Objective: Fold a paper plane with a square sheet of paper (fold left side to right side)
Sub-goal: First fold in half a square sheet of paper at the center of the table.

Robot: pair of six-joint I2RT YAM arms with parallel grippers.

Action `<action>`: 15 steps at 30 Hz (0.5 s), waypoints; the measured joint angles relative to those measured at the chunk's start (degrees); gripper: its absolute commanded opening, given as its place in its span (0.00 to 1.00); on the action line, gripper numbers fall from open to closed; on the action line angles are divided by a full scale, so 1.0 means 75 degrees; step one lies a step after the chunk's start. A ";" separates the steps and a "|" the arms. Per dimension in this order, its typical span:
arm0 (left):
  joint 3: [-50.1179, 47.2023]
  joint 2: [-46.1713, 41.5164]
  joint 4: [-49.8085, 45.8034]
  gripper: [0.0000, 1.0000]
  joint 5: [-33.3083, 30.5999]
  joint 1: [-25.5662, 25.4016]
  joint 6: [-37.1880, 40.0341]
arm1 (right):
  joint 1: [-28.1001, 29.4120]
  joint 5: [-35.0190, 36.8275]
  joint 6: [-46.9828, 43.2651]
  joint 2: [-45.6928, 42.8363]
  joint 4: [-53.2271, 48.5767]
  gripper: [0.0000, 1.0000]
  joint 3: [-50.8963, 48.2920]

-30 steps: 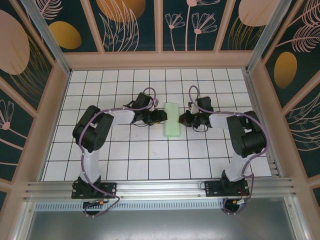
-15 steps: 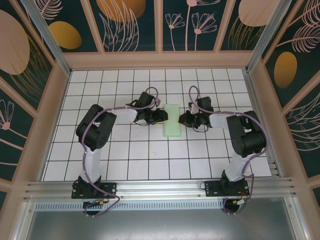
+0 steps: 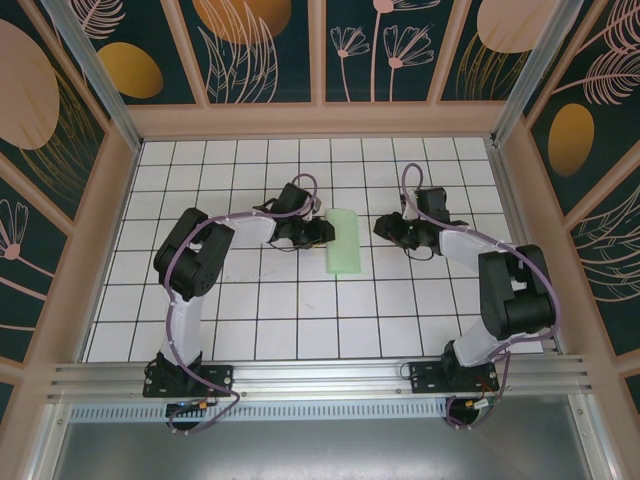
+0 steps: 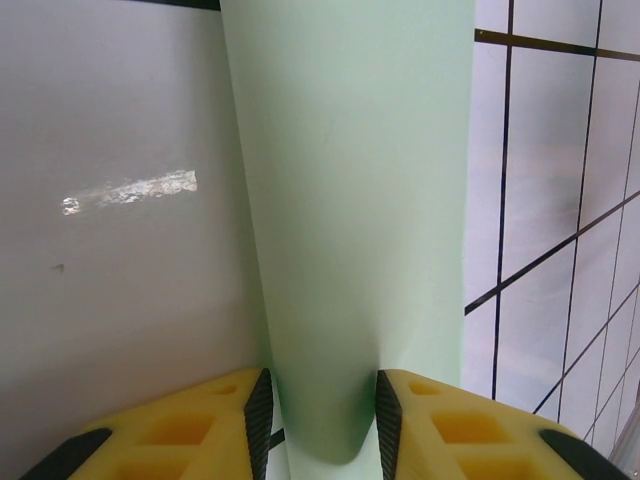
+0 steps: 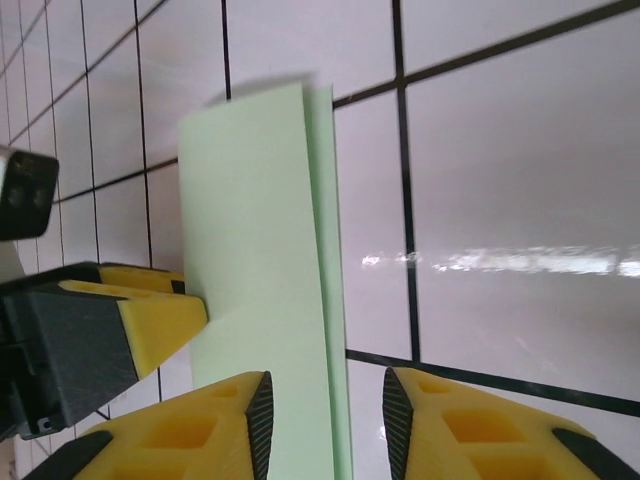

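Top view — the square sheet of paper (image 3: 343,240), folded into a narrow strip, lies on the tiled table (image 3: 250,310). The left gripper (image 3: 322,232) is at its edge and the right gripper (image 3: 386,228) is just apart from it.

Left wrist: the fingers (image 4: 250,425) stand narrowly parted, with the paper running between them.

Right wrist: the fingers (image 5: 250,430) stand narrowly parted — holding nothing — over the strip's edge.

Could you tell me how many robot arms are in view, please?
2. The left arm reaches the folded green paper's left edge; the right arm stands on its right, fingers off it. None seems hidden.
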 measured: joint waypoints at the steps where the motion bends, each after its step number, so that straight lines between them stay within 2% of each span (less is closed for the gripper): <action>1: 0.0038 0.0015 -0.0055 0.37 -0.0015 -0.0009 0.0009 | -0.0023 0.0044 -0.0032 -0.0050 -0.0041 0.38 -0.0015; 15: 0.0612 0.0210 -0.0848 0.39 -0.0277 -0.0122 0.0277 | -0.0003 0.0085 -0.0052 -0.0076 -0.0259 0.38 -0.0099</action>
